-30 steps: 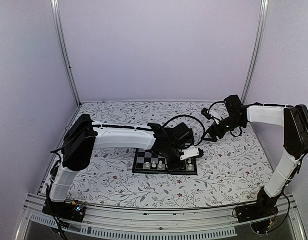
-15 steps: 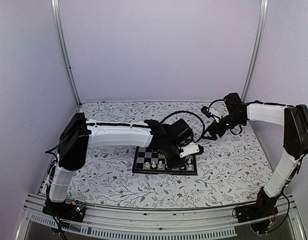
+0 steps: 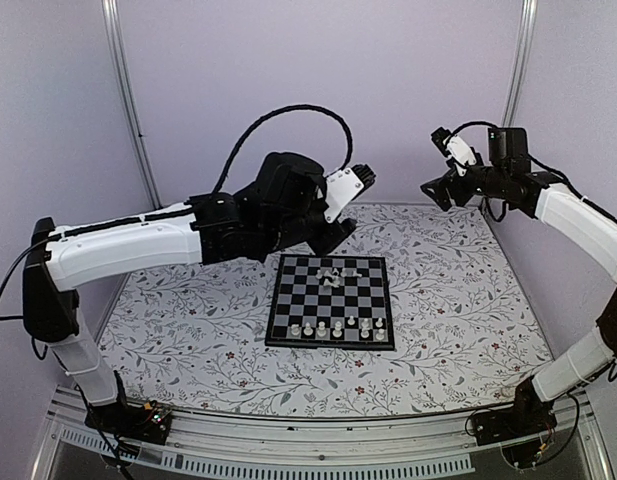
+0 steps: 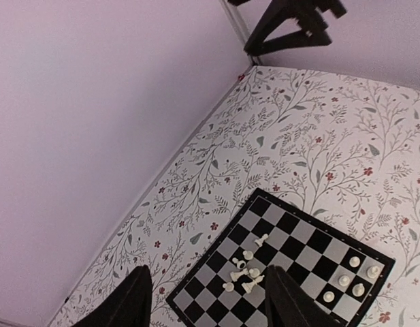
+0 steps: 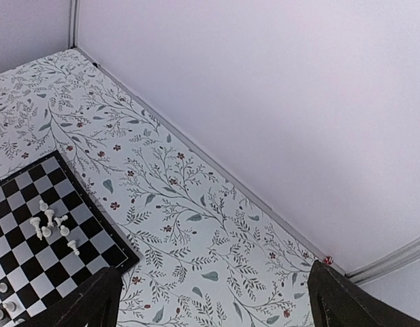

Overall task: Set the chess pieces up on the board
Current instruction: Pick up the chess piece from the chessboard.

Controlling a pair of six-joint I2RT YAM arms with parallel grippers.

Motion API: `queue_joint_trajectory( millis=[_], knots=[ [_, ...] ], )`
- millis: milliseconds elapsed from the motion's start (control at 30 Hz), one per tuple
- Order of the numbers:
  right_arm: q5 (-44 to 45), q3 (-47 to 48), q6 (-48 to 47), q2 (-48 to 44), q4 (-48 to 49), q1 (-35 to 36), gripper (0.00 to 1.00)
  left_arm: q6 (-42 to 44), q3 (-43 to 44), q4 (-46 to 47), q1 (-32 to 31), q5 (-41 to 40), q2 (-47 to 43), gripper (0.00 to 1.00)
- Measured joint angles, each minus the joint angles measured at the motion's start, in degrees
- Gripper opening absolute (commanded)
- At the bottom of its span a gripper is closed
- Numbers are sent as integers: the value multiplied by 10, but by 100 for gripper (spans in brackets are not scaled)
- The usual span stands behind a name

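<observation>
The board point(image 3: 368, 290) lies flat on the floral table. A row of several white chess pieces point(image 3: 329, 328) stands along its near edge. A cluster of several more white pieces point(image 3: 336, 273) lies toppled on the far half; it also shows in the left wrist view point(image 4: 245, 272) and the right wrist view point(image 5: 53, 225). My left gripper point(image 3: 333, 237) is raised high above the board's far left, open and empty point(image 4: 213, 303). My right gripper point(image 3: 435, 190) is raised high at the back right, open and empty point(image 5: 216, 306).
Pale walls with metal corner posts point(image 3: 128, 110) close in the floral table point(image 3: 188, 330) at the back and sides. The left arm's black cable point(image 3: 288, 112) loops high above the board. The right gripper point(image 4: 291, 27) shows at the top of the left wrist view.
Both arms have lifted away. The left gripper rose from low over the board to high at the back left, uncovering the toppled cluster. The right gripper rose from near the table.
</observation>
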Motion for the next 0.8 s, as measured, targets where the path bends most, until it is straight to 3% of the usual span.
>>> queue_joint_trajectory(
  millis=[167,267,367,533,700,800],
  knots=[
    [-74,31,-30,26,-5,8,64,-52,-38,6,54,-1,4,50],
    [-92,45,-49,75,-21,35,48,-85,-69,18,98,39,2,49],
    [-93,67,-64,145,-48,75,39,-116,-97,24,135,81,1,50],
    [-81,140,-68,275,-105,139,32,-156,-103,29,152,104,1,51],
    [-80,225,-59,373,-144,170,35,-196,-103,30,154,116,-1,63],
    [-81,254,-53,407,-162,173,37,-224,-103,30,160,127,-7,64]
  ],
)
